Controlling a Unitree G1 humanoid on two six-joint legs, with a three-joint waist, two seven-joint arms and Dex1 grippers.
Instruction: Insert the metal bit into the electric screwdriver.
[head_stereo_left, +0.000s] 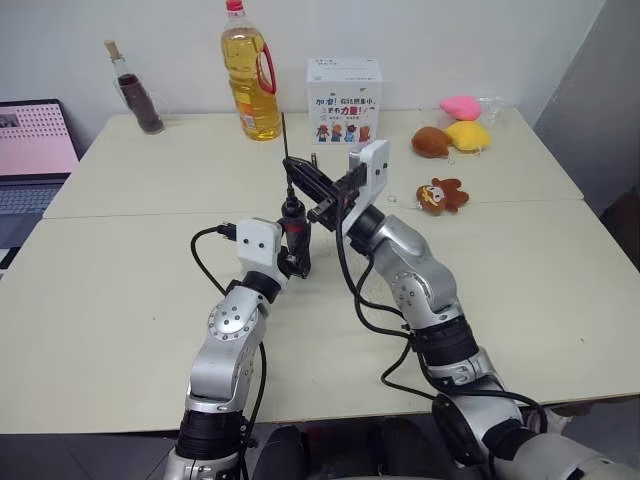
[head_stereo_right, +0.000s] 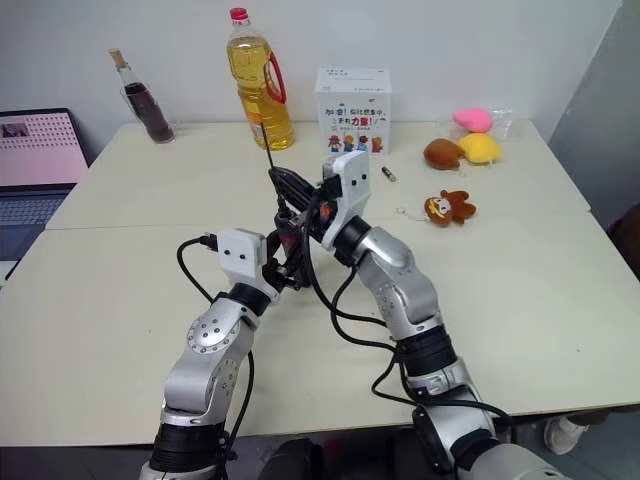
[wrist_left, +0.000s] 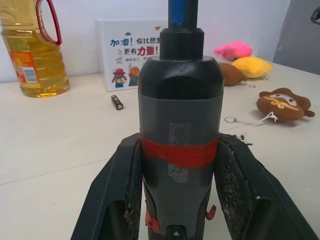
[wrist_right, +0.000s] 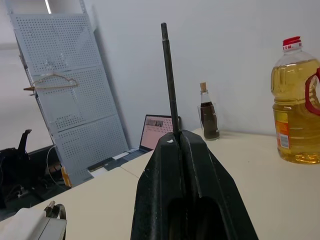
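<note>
My left gripper (wrist_left: 181, 150) is shut on the electric screwdriver (wrist_left: 180, 100), a dark pen-shaped tool with a red band, held upright over the table with its nose up. My right gripper (wrist_right: 180, 137) is shut on the metal bit (wrist_right: 170, 80), a thin grey rod that sticks up past its fingertips. In the left eye view the right gripper (head_stereo_left: 297, 170) hovers just above the screwdriver's nose (head_stereo_left: 292, 208), and the bit (head_stereo_left: 286, 138) rises from it toward the bottle behind. The bit's lower end reaches below the fingers to the screwdriver's nose.
At the back of the cream table (head_stereo_left: 120, 300) stand an oil bottle (head_stereo_left: 250, 75), a dark corked bottle (head_stereo_left: 140, 95) and a white box (head_stereo_left: 345, 100). Plush toys (head_stereo_left: 445, 195) lie at the right, a laptop (head_stereo_left: 30, 150) at the left. A small battery (wrist_left: 116, 102) lies by the box.
</note>
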